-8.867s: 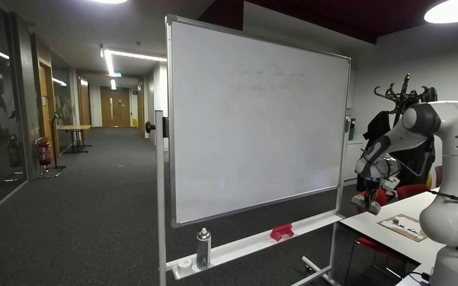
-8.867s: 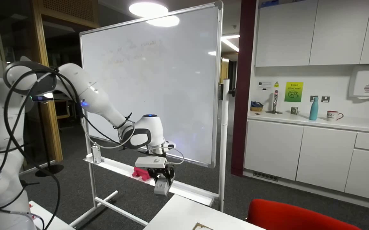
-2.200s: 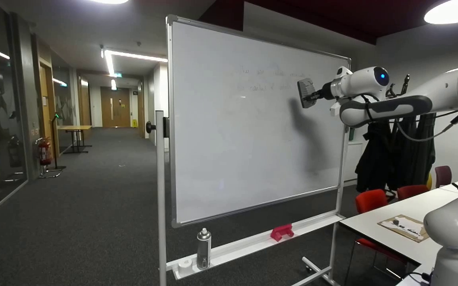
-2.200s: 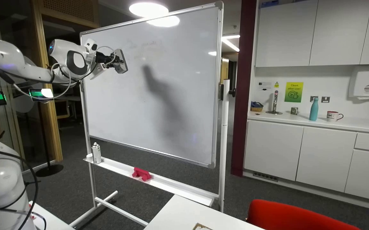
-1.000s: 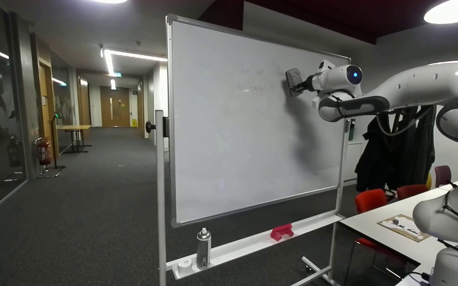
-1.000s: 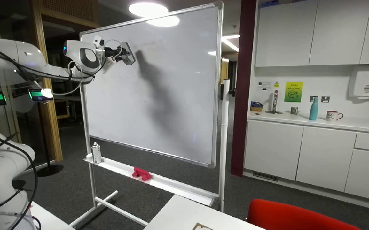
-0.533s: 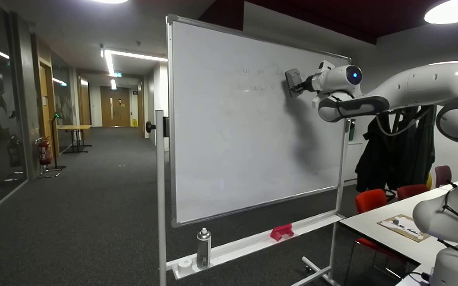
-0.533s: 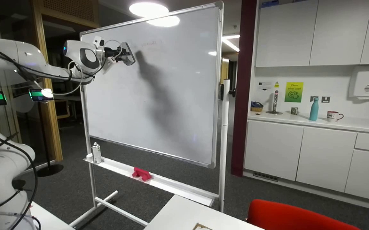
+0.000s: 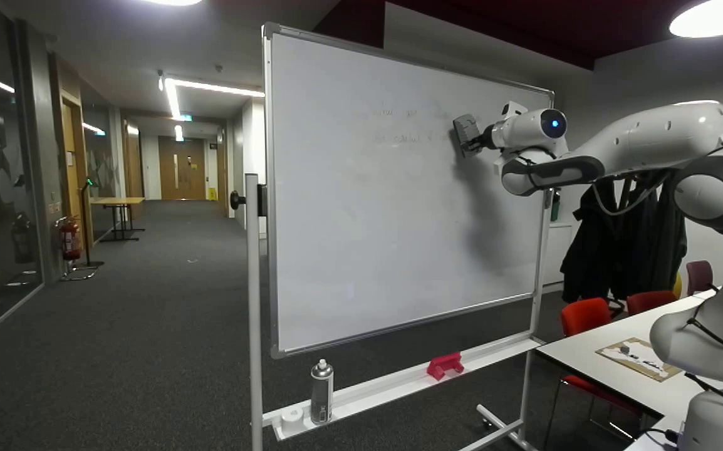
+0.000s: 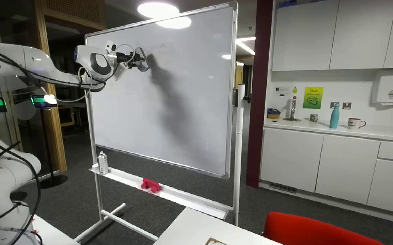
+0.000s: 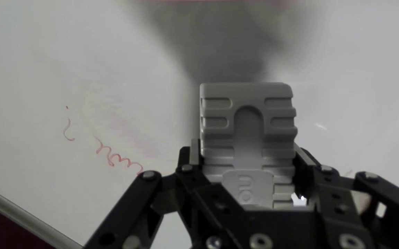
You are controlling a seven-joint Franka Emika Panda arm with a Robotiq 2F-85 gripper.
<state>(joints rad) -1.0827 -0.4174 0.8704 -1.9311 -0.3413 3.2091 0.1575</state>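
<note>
Whiteboard (image 9: 393,219) blocks forward, room sideways and down along its face, spray can (image 9: 321,396) and red piece (image 9: 445,366) obstruct tray (image 9: 386,389) below.

In an exterior view, a counter (image 10: 387,132) runs along a white wall (image 10: 349,85). Above the counter hang pale cupboards (image 10: 356,37), with a green poster (image 10: 313,98) between. A dark red pillar (image 10: 260,95) rises just beside the counter; a red chair (image 10: 319,231) stands in front of it. Dark carpet (image 10: 252,200) lies before the counter, and well apart, higher than it, glows a round ceiling light (image 10: 158,10).
</note>
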